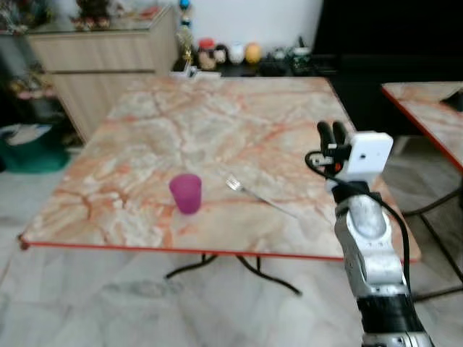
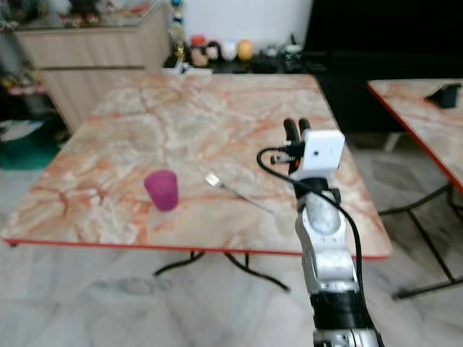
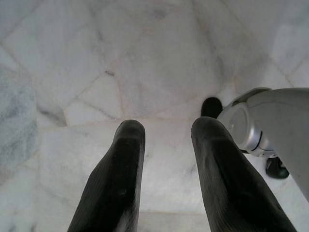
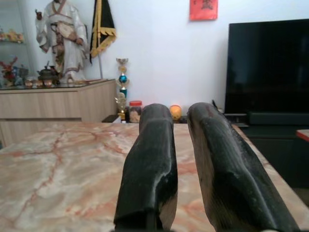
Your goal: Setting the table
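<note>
You see a big table (image 1: pixel 145 144) with a pink and orange stone top; a purple cup (image 1: pixel 186 193) stands upright on it, near the front edge; a fork (image 1: pixel 257 194) lies flat on the table just beside the cup, on its right, with its prongs toward the cup; the two are not touching.

Your right gripper (image 1: pixel 331 134) is up in the air over the right side of the table, to the right of the fork and apart from it; its two black fingers (image 4: pixel 149 164) point toward the far wall; there is a thin gap between them and nothing in it, so they are just a little open.

Your left gripper (image 3: pixel 166 159) hangs down over the white stone floor (image 3: pixel 96 72); its fingers (image 3: pixel 120 174) are a little apart and hold nothing; a silver part of the robot (image 3: pixel 270 121) is near it.

Behind the table you see a wood cabinet (image 1: pixel 101 58) on the left and a row of small jars (image 1: pixel 228 54) by the wall; a black TV (image 4: pixel 268 67) is on the right; a second table (image 1: pixel 427 108) like the first stands off to the right.
</note>
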### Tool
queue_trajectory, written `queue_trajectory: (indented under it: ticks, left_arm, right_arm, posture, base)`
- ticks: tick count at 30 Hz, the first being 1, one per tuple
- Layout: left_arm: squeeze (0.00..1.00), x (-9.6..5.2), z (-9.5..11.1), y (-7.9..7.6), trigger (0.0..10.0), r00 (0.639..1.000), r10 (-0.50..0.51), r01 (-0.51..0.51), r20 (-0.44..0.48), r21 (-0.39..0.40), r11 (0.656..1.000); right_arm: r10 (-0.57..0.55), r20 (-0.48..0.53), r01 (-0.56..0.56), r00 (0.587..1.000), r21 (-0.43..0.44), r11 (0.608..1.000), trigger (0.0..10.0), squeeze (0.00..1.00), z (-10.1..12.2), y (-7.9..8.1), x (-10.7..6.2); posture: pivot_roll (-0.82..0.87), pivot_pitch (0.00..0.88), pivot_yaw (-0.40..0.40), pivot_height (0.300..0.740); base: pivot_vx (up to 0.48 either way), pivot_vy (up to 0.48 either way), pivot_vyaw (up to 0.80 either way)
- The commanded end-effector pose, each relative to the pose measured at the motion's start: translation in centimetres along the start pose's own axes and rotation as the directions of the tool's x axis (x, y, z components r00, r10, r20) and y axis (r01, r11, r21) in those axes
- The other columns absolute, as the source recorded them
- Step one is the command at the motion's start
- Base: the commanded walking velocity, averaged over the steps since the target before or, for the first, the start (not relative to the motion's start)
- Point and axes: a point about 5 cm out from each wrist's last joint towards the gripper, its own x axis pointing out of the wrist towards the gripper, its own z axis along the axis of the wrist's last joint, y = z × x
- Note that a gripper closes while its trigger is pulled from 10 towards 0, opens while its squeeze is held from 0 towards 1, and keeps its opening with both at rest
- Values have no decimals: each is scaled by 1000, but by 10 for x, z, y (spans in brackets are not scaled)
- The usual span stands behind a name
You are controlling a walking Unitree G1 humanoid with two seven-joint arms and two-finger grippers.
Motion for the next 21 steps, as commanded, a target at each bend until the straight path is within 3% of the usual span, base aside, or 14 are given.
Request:
queue_trajectory:
  ticks: [1, 8, 13, 16, 21]
  left_arm:
    - [0, -1, 0, 2, 10000, 1000, 6, -6, 3, -5, 1000]
    - [0, -1, 0, 3, 10000, 1000, 5, -5, 3, -2, 1000]
    - [0, -1, 0, 3, 10000, 1000, 4, -4, 2, 2, 1000]
    - [0, -1, 0, 3, 10000, 1000, 5, -5, 3, 4, 1000]
    - [0, -1, 0, 3, 10000, 1000, 4, -4, 3, 6, 1000]
  right_arm:
    - [-4, 1, 4, 1000, 13, 1000, 10000, 0, 0, 0, 1]
    - [11, 9, -11, 1000, -5, 1000, 10000, 0, 1, 3, 2]
    - [22, 7, -22, 1000, -7, 1000, 10000, 0, 1, 6, 1]
    - [6, -2, -6, 1000, 10, 1000, 10000, 0, 0, 3, 1]
    - [68, -37, -68, 997, 6, 998, 10000, 0, -4, 7, -1]
  posture:
    - [-73, 0, 44, 740]
    - [-76, 0, 47, 740]
    - [-75, 0, 48, 740]
    - [-76, 0, 48, 740]
    - [-78, 0, 46, 740]
  base:
    - [244, 0, 0]
    - [258, 0, 0]
    - [273, 0, 765]
    - [256, 0, 0]
    - [0, 0, 0]
